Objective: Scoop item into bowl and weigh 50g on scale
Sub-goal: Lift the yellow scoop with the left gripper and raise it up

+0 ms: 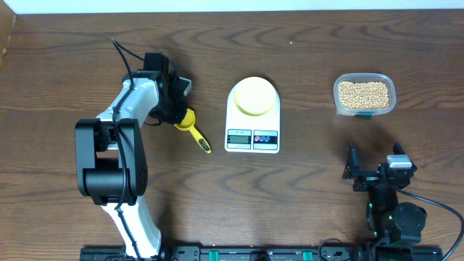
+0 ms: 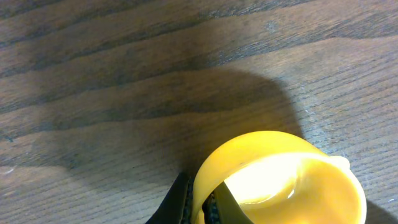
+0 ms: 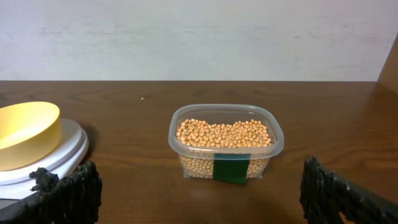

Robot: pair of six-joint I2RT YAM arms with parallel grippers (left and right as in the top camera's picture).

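Observation:
The tan beans fill a clear tub at the back right, also seen as beans straight ahead in the right wrist view. A pale yellowish bowl sits empty on the white scale; the same bowl and scale show at the left of the right wrist view. My left gripper is shut on the rim of a yellow scoop lying on the table left of the scale. Its fingers pinch the wall of the scoop cup. My right gripper is open, short of the tub.
The scoop handle points toward the scale's front left corner. The tub carries a green label. A pale wall runs behind the table's far edge.

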